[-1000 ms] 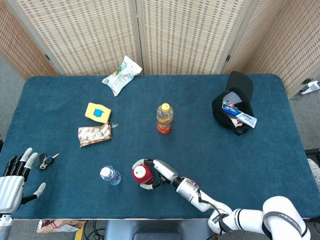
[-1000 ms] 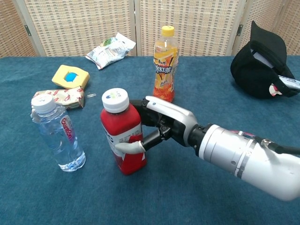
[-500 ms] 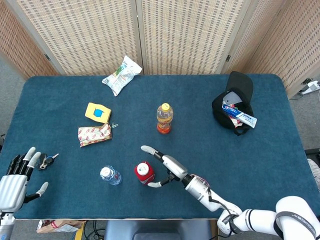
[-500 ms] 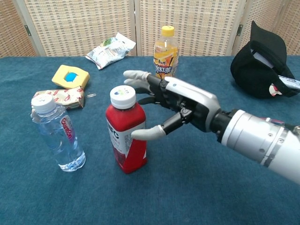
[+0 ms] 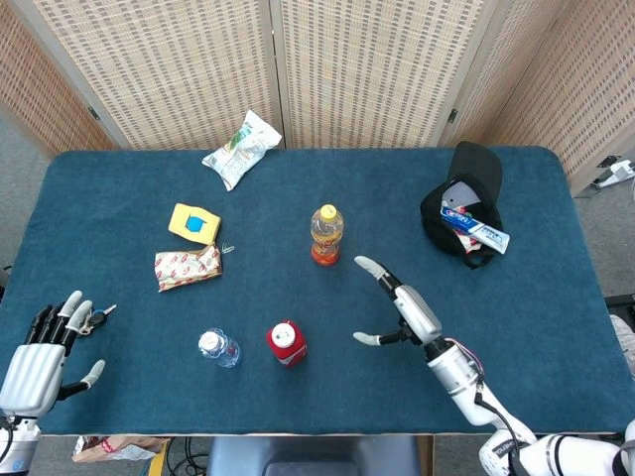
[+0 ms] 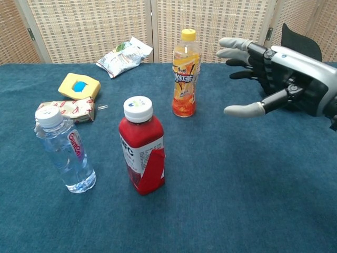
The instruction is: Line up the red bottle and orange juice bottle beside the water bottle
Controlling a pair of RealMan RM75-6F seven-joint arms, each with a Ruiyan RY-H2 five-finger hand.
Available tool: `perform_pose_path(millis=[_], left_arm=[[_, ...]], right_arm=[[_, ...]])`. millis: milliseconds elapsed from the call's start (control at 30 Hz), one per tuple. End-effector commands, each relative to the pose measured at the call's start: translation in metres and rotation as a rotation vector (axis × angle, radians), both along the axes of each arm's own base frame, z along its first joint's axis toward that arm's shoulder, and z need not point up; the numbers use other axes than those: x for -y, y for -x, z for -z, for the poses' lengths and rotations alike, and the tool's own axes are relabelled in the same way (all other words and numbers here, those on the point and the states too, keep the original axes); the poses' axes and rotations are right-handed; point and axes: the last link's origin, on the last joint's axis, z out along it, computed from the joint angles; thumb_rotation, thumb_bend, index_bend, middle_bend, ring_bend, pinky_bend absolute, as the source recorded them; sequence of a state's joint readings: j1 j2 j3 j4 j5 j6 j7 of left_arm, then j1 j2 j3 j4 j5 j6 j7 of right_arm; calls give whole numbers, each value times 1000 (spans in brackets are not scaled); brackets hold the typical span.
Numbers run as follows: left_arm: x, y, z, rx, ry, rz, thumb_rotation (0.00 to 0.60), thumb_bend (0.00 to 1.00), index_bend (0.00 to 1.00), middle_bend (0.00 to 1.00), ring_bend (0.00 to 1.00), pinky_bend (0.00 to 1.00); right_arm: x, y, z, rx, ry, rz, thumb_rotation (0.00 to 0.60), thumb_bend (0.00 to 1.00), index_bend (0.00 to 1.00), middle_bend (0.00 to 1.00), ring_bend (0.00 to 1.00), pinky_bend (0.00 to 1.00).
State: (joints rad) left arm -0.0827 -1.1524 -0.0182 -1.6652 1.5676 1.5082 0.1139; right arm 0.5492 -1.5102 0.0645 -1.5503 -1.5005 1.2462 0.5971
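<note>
The red bottle point(image 5: 286, 343) point(image 6: 142, 153) with a white cap stands upright just right of the clear water bottle point(image 5: 218, 348) point(image 6: 64, 150), both near the table's front. The orange juice bottle point(image 5: 326, 235) point(image 6: 185, 74) stands upright farther back, in the middle of the table. My right hand point(image 5: 404, 310) point(image 6: 269, 72) hovers open with fingers spread, to the right of both bottles and touching neither. My left hand point(image 5: 45, 354) hovers open at the table's front left corner, holding nothing.
A yellow box point(image 5: 193, 223) and a red-and-white packet point(image 5: 187, 266) lie left of centre. At the back lies a snack bag point(image 5: 241, 149). A black cap with a toothpaste tube point(image 5: 464, 216) sits at the right. Keys point(image 5: 95, 318) lie beside my left hand.
My right hand let go of the red bottle, opened, and drew away up and to the right. The red bottle stays standing beside the water bottle. The left hand shifted slightly.
</note>
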Motion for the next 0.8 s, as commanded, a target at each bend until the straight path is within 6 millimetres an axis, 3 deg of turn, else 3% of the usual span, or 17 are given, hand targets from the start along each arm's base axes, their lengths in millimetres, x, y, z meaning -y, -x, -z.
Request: perform_pose_path(millis=[33,400,800], left_arm=[[-1,-1,1,1,3,5,600,240,0,0,0,0],[1,0,1,0,1,-5,600,241,0,0,0,0],[2,-5,-6,-16,-12,2,600,241,0,0,0,0]], right_arm=[[9,7,-6,-3,22,64,600,106,0,59,22,114],[46,6,17,-4,-13,170,600,4,0,14,0,114],[92,-28,53,47,-53,207,600,0,0,11,0,113]])
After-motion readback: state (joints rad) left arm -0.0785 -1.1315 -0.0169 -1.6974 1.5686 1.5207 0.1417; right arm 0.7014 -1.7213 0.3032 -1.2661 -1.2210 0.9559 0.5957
